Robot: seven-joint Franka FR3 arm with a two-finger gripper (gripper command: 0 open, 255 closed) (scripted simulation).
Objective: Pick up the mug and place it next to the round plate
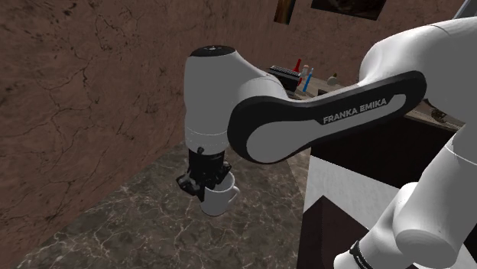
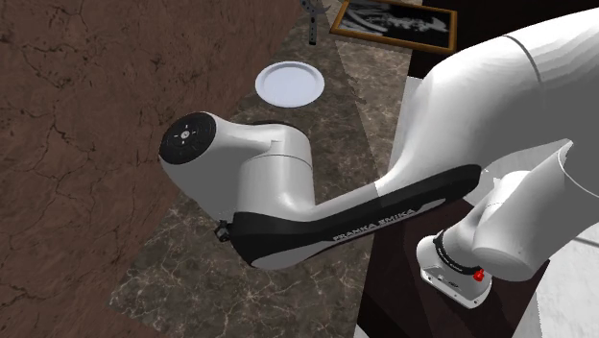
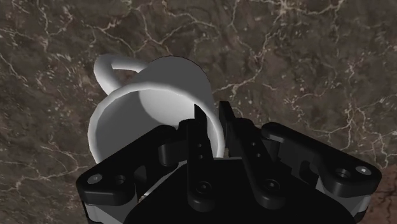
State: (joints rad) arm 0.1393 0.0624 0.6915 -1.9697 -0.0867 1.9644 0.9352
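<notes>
A white mug (image 3: pixel 156 95) with a loop handle hangs under my black gripper (image 3: pixel 215 122). The gripper is shut on the mug's rim, one finger inside the cup and one outside. From the shoulder view the mug (image 1: pixel 219 197) sits just below the gripper (image 1: pixel 205 177), over the dark marble counter (image 1: pixel 145 229), near the brown wall. A round white plate (image 2: pixel 290 83) lies farther along the counter (image 2: pixel 192 259), beyond the arm's wrist in the second exterior view.
A cracked brown wall (image 1: pixel 84 92) runs along the counter's far side. The stand's box (image 1: pixel 344 206) is at the shoulder view's lower right. Small bottles and brushes (image 1: pixel 303 76) stand behind the arm. A framed picture (image 2: pixel 394 21) lies past the plate.
</notes>
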